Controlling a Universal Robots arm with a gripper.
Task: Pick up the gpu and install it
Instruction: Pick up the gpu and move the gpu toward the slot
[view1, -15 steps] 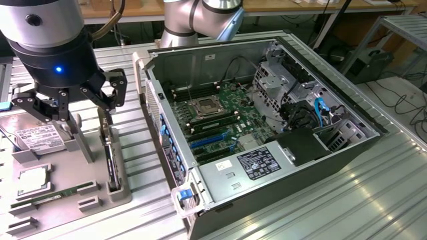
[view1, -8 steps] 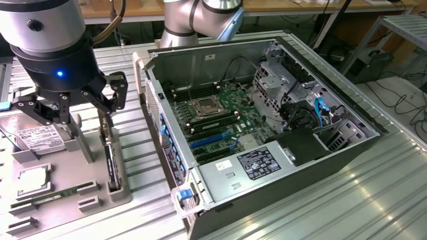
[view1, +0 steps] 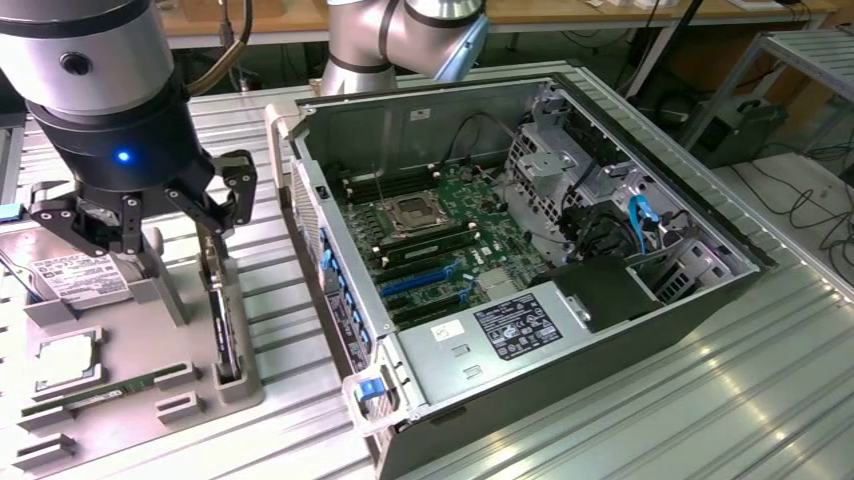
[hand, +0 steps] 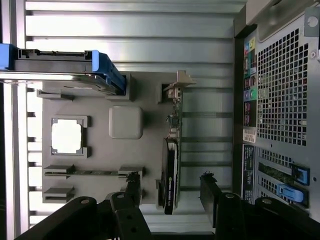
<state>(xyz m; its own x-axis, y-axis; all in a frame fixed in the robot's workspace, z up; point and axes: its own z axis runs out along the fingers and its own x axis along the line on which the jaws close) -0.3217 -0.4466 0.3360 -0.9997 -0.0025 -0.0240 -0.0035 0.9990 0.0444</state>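
Observation:
The gpu (view1: 219, 318) stands edge-on as a dark narrow slab in a slot of the grey fixture tray (view1: 140, 345), at the exterior view's left beside the case. In the wrist view the gpu (hand: 170, 172) shows its black fan edge, green card and silver bracket end. My gripper (view1: 176, 228) hovers above it, open, holding nothing. Its black fingers (hand: 210, 186) stand on either side of the card with a gap to each, and the gripper (hand: 171, 189) is roughly centred over the fan end.
On the fixture tray (hand: 100, 150) lie a hard drive (view1: 78, 277) with blue rails (hand: 102, 67), a CPU (view1: 64, 360) and a RAM stick (view1: 114, 392). The open computer case (view1: 534, 250) lies to the exterior view's right, its motherboard showing blue slots (view1: 420, 281). The case's rear panel (hand: 280, 100) is close by.

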